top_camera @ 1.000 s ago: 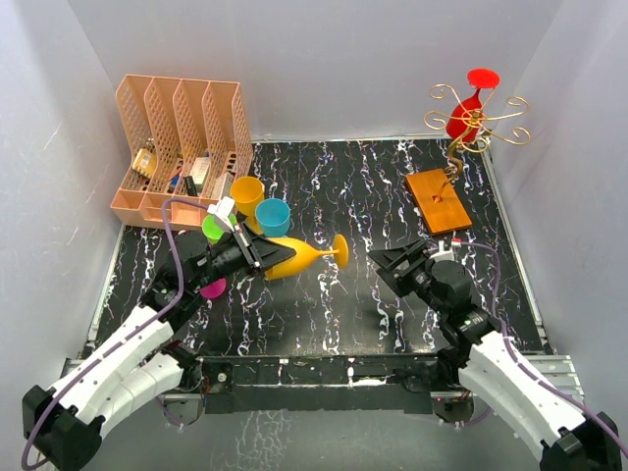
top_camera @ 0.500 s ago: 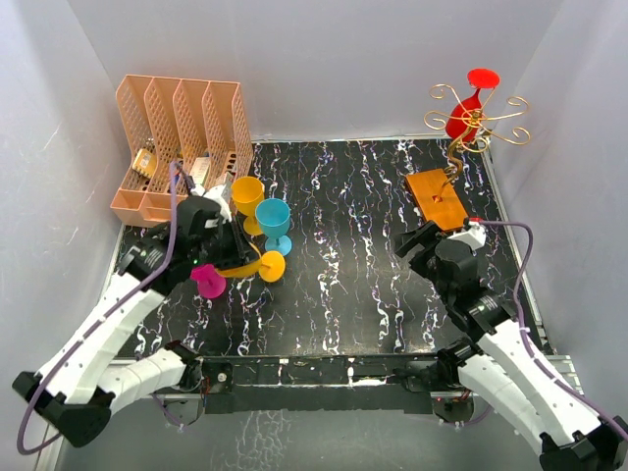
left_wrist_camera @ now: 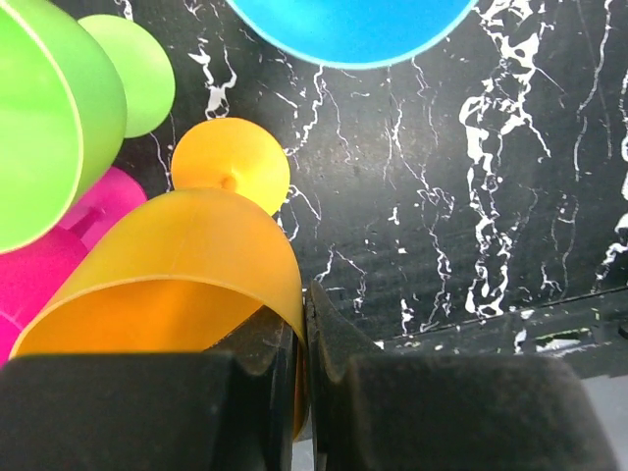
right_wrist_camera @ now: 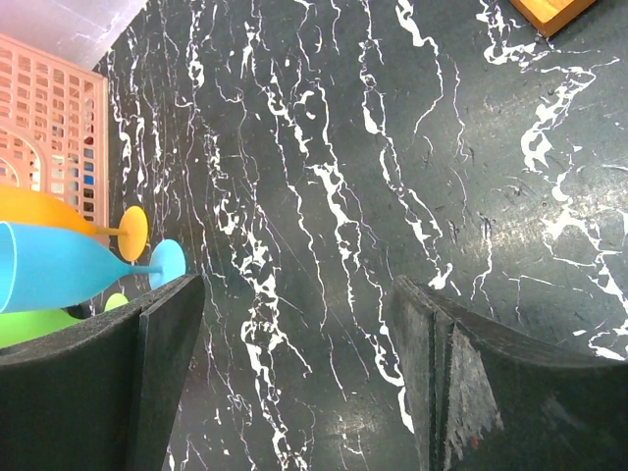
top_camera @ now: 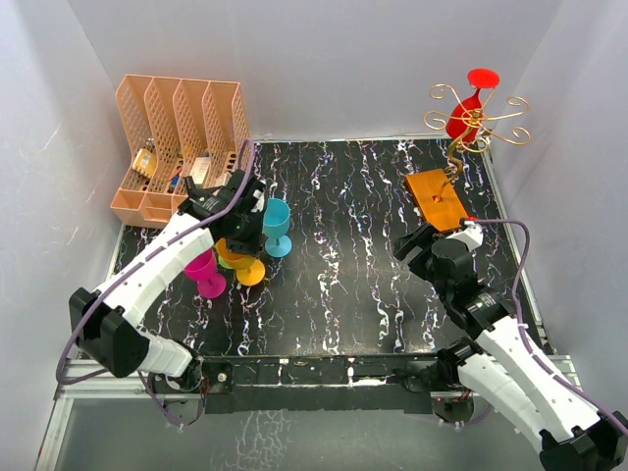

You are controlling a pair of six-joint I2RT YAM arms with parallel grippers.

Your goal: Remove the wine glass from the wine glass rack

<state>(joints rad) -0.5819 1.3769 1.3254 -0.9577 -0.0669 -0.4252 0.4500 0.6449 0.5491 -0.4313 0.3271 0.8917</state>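
An orange wine glass [top_camera: 239, 261] stands upright among the other glasses at the left of the table. My left gripper [top_camera: 241, 228] is shut on its rim from above. In the left wrist view the jaws pinch the wall of the orange bowl [left_wrist_camera: 167, 270], with its foot [left_wrist_camera: 231, 167] below. A red wine glass [top_camera: 464, 116] hangs upside down on the gold wire wine glass rack [top_camera: 491, 120] at the back right. The rack's orange-brown base [top_camera: 440, 199] lies flat. My right gripper [top_camera: 416, 247] stands open just in front of that base, holding nothing [right_wrist_camera: 294, 343].
A blue glass [top_camera: 276, 218], a pink glass [top_camera: 203, 267] and a green glass [left_wrist_camera: 39, 118] crowd around the orange one. The peach file organizer [top_camera: 177, 137] stands at the back left. White walls close in the black marbled table [top_camera: 343, 285].
My left arm has carried the orange glass from lying sideways over mid-table to upright in the cluster at the left. My right gripper has moved back toward the rack's base and opened wider.
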